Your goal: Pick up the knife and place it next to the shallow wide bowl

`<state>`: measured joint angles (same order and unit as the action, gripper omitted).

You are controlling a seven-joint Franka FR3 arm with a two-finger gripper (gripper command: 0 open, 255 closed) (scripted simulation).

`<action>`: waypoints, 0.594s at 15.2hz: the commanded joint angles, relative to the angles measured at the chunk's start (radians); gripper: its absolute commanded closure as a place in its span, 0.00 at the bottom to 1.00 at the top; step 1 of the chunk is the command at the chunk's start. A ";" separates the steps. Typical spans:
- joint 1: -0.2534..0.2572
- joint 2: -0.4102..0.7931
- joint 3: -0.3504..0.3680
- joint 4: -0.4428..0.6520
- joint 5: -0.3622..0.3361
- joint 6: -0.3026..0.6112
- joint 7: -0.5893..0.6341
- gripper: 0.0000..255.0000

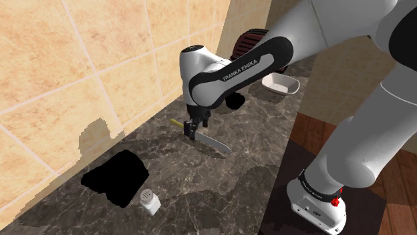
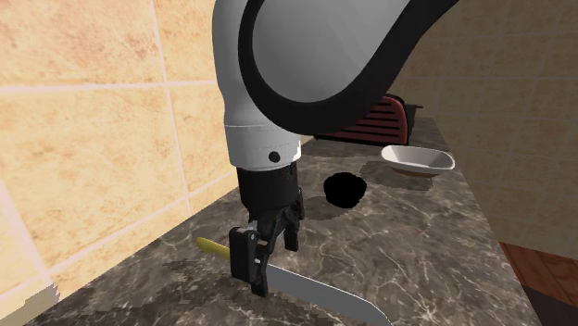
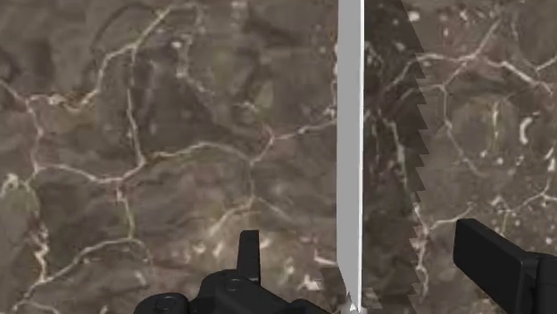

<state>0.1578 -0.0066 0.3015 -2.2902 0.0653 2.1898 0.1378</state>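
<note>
Containers stand apart on the counter [image 1: 200,180]: the shallow wide bowl [image 1: 279,83], white and with a plain white inside, is at the far end beside a dark red toaster [image 1: 247,43]. A small white shaker [image 1: 150,200] is at the near end, next to a black area [image 1: 115,177]. The knife [image 1: 212,141] lies on the counter between them, well apart from the bowl; it has a thin yellow handle and a long grey blade. The gripper [image 1: 192,130] is low over it where handle meets blade, and its fingers [image 3: 486,254] stand apart on both sides of the blade without touching it. The counter is dark brown with pale veins. Behind it rises a wall [image 1: 80,67] of beige tiles, and a red-brown wooden floor [image 1: 311,130] shows beside the counter.
</note>
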 commanded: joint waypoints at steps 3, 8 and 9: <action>0.002 0.026 0.002 -0.022 -0.007 0.048 0.006 0.00; 0.002 0.026 0.002 -0.022 -0.007 0.048 0.006 0.00; 0.002 0.026 0.002 -0.022 -0.007 0.048 0.006 0.00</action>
<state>0.1596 0.0198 0.3032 -2.3120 0.0579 2.2378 0.1437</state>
